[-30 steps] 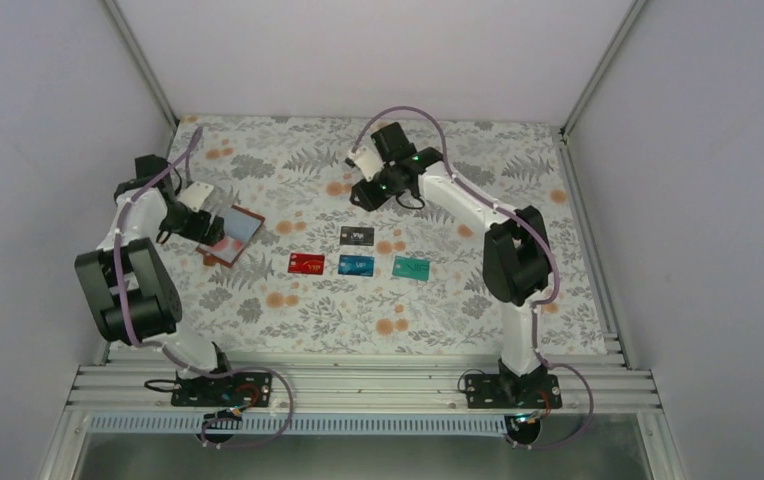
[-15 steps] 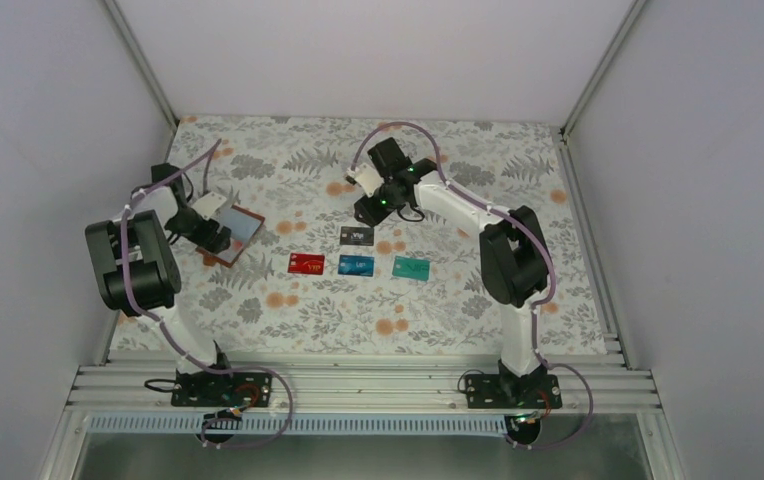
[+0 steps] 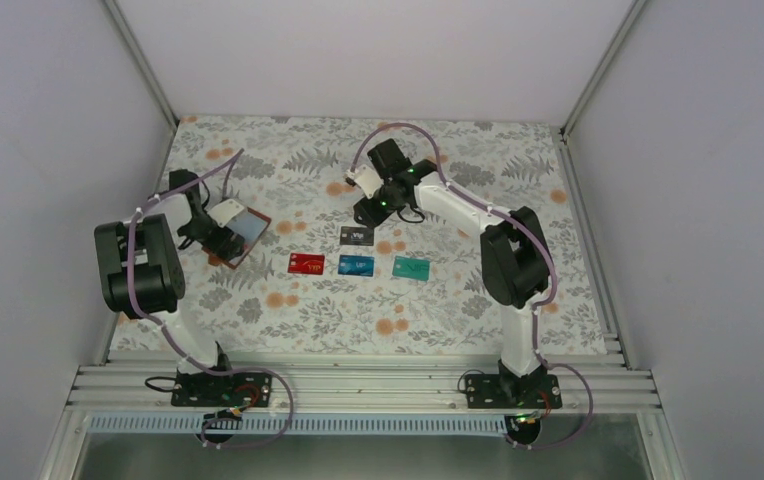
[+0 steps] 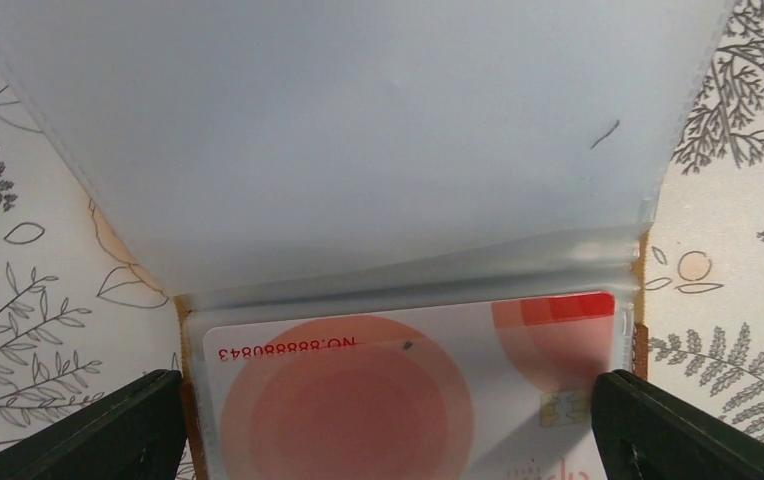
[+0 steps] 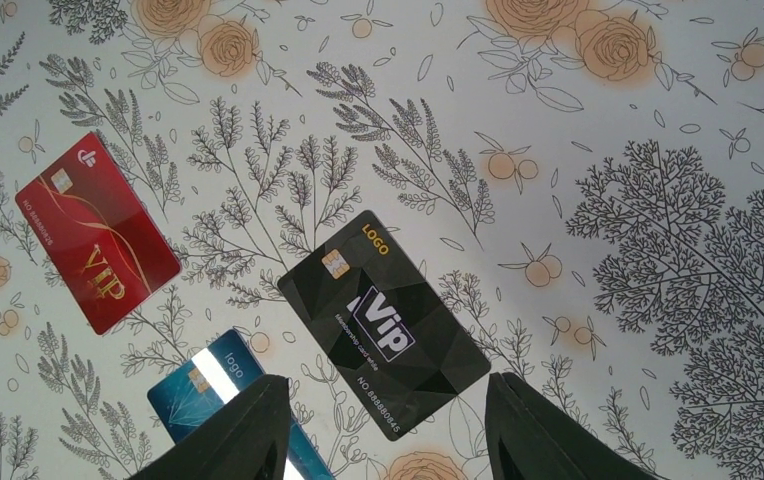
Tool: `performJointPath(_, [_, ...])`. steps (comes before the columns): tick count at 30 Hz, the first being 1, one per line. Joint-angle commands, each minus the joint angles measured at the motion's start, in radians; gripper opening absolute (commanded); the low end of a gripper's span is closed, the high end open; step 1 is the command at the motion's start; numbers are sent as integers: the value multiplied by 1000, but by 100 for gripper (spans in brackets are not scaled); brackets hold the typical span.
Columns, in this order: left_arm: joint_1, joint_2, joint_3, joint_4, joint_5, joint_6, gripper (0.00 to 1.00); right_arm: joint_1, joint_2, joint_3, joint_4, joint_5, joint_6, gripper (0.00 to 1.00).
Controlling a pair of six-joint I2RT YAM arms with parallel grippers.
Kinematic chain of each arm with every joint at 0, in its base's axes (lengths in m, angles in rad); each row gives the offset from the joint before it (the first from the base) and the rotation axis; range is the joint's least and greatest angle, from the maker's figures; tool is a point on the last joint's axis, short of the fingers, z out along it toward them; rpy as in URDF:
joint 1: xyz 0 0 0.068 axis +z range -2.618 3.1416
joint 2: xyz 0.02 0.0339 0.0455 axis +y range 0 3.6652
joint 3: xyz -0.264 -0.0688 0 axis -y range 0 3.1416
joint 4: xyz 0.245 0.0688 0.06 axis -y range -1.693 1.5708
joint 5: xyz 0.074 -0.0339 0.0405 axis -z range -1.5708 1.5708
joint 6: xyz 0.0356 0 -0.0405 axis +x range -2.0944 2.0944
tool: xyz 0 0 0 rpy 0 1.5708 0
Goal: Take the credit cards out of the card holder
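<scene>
Floral table (image 3: 478, 160), 5 credit cards (image 3: 357, 265), open card holder (image 3: 250, 230)

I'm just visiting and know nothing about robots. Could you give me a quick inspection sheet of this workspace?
Surface: flowered tablecloth, lying flat.
Job's things: brown card holder lies open at the left, with a red-and-white card in its pocket; red card, blue card, teal card and black card lie loose on the cloth.
Clutter: nothing seen.
Grippers: left gripper open over the card holder; right gripper open above the black card, holding nothing.
Cables: purple cables in loose loops, clear of the cards.
Surroundings: white walls; metal rail at the near edge.
</scene>
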Motion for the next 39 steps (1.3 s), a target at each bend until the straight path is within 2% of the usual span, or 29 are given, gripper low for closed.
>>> performJointPath(1, [-19,24,-54,-18,-3,55,100,13,-46,-8,-8,-15,-11,52])
performJointPath(10, [-36,-47,-60,-79,77,134,100,14,-47,-5,-20,-9,-22,54])
performJointPath(16, [-67,-98,-102,-70,87,136,100,14,-53,-24,-22,-2,-26,61])
performJointPath(17, [-68,-107,-102,-69,93,135,100,15,-55,-24,-20,-1,-27,66])
performJointPath(20, [-71,-125,-92,-83,112,128,100,14,-57,-21,-20,1,-27,97])
performJointPath(21, [-73,-131,-90,-85,112,122,100,14,-59,-23,-20,1,-25,99])
performJointPath(25, [-110,-140,-120,-86,74,128,100,15,-73,-23,-12,19,-18,99])
performJointPath(31, [-132,-196,-219,18,15,137,100,15,-92,-18,-16,50,-7,99])
performJointPath(35, [-157,-203,-268,118,-113,127,100,14,-96,-21,-17,39,-7,99])
performJointPath(39, [-183,-187,-270,89,-98,98,100,14,-97,-19,-20,44,-7,99])
